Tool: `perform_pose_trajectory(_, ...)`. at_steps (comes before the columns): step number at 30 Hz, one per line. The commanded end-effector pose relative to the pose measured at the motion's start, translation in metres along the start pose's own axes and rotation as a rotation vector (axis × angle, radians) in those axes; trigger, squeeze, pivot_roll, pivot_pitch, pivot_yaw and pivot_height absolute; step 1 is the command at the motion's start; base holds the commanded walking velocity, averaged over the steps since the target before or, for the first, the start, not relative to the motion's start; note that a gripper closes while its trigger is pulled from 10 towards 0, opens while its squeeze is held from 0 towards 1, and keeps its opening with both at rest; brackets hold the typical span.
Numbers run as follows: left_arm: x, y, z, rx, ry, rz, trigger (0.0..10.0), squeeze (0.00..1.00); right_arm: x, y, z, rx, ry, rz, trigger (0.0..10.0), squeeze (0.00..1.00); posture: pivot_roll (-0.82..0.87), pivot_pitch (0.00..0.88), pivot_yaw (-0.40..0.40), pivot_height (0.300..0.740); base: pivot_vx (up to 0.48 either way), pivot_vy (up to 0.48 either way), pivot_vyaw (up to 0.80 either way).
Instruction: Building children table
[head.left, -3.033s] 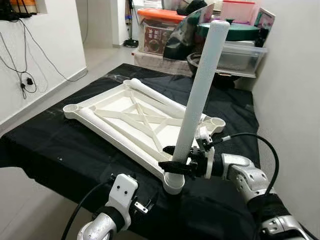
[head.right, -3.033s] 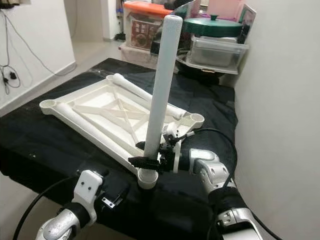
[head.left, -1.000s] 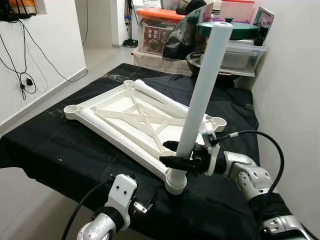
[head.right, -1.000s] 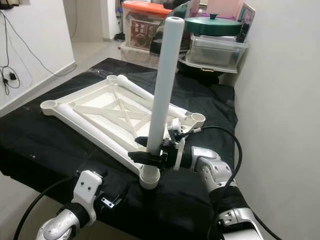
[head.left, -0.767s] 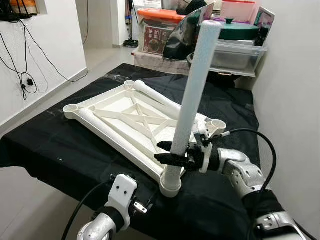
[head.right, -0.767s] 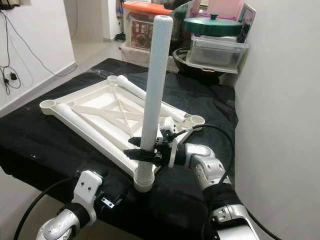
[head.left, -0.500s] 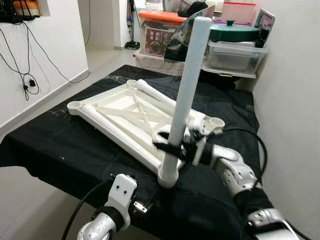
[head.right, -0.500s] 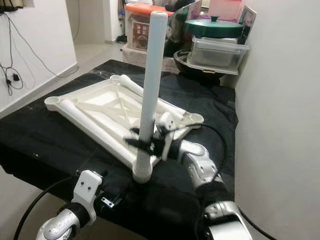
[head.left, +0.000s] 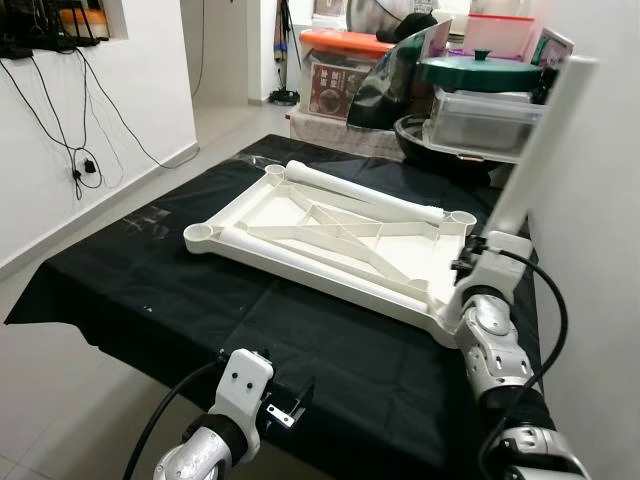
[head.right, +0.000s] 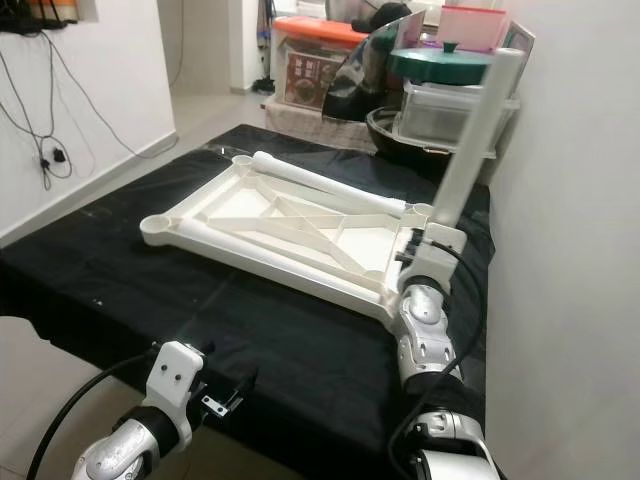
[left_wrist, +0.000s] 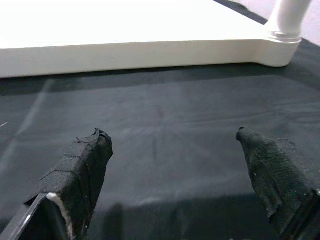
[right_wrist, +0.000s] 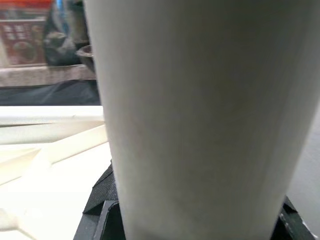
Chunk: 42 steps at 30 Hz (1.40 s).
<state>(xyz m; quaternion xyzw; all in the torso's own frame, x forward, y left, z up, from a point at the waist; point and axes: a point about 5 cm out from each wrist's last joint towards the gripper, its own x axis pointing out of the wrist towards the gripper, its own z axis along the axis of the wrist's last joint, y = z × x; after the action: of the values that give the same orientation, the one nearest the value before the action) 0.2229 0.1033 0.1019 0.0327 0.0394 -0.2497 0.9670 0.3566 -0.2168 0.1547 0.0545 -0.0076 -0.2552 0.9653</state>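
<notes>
You are seating a leg (head.left: 540, 145) in the near right corner socket of the upturned tabletop (head.left: 330, 235) on the black cloth (head.left: 150, 290). Your right gripper (right_wrist: 195, 215) clasps it; the left gripper (left_wrist: 175, 165), fingers spread, idles. Next, straighten the tilted leg and press down.

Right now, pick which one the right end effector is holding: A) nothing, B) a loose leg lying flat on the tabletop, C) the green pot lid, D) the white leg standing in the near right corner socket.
D: the right end effector grips the white leg, which rises tilted from the upside-down tabletop at its near right corner.
</notes>
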Motion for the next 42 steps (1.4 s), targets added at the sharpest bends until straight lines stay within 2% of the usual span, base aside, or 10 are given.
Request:
perform_pose_trajectory(1, 0.000, -0.002, -0.002, -0.005, 0.004, -0.008, 10.0, 0.00, -0.005, -0.004, -0.026, 0.031, 0.125, -0.033, 10.0, 0.00, 0.21, 0.000, -0.096, 0.740, 0.000, 0.000, 0.00)
perform_pose_trajectory(3, 0.000, -0.002, -0.002, -0.005, 0.004, -0.009, 10.0, 0.00, -0.005, 0.007, -0.024, 0.056, 0.097, 0.027, 10.0, 0.00, 0.22, 0.000, -0.097, 0.740, 0.000, 0.000, 0.00)
perform_pose_trajectory(4, 0.000, -0.003, -0.002, -0.005, 0.004, -0.009, 10.0, 0.00, -0.006, 0.022, -0.021, 0.118, 0.071, 0.139, 10.0, 1.00, 0.22, 0.000, -0.098, 0.740, 0.000, 0.000, 0.00)
perform_pose_trajectory(7, 0.000, -0.003, -0.002, -0.005, 0.004, -0.009, 10.0, 0.00, -0.006, 0.036, -0.014, 0.158, 0.024, 0.269, 10.0, 1.00, 0.22, 0.000, -0.100, 0.740, 0.000, 0.000, 0.00)
perform_pose_trajectory(8, 0.000, -0.003, -0.002, -0.005, 0.004, -0.008, 10.0, 0.00, -0.007, 0.043, -0.009, 0.171, -0.009, 0.338, 10.0, 0.00, 0.22, 0.000, -0.100, 0.740, 0.000, 0.000, 0.00)
perform_pose_trajectory(20, 0.000, -0.003, -0.002, -0.005, 0.004, -0.009, 10.0, 0.00, -0.037, 0.045, 0.008, 0.264, 0.165, 1.413, 10.0, 0.00, 0.22, 0.000, -0.099, 0.740, 0.000, 0.000, 0.00)
perform_pose_trajectory(30, -0.001, -0.002, -0.002, -0.001, 0.006, -0.010, 10.0, 0.00, -0.062, 0.051, 0.008, 0.100, 0.221, 1.831, 10.0, 0.00, 0.22, 0.000, -0.094, 0.740, 0.000, 0.000, 0.00)
perform_pose_trajectory(32, -0.001, -0.002, -0.002, -0.001, 0.006, -0.010, 10.0, 0.00, -0.065, 0.054, 0.008, 0.076, 0.231, 1.866, 7.7, 0.00, 0.23, 0.000, -0.094, 0.740, 0.000, 0.000, 0.00)
perform_pose_trajectory(33, -0.001, -0.002, -0.002, 0.000, 0.006, -0.009, 10.0, 0.00, -0.067, 0.061, 0.007, 0.021, 0.222, 1.865, 0.0, 0.00, 0.23, 0.000, -0.094, 0.740, 0.000, 0.000, 0.00)
perform_pose_trajectory(42, 0.000, -0.001, -0.002, -0.001, 0.005, -0.008, 10.0, 0.00, -0.041, 0.070, 0.005, -0.041, 0.102, 1.498, 0.0, 0.00, 0.22, 0.000, -0.095, 0.740, 0.000, 0.000, 0.00)
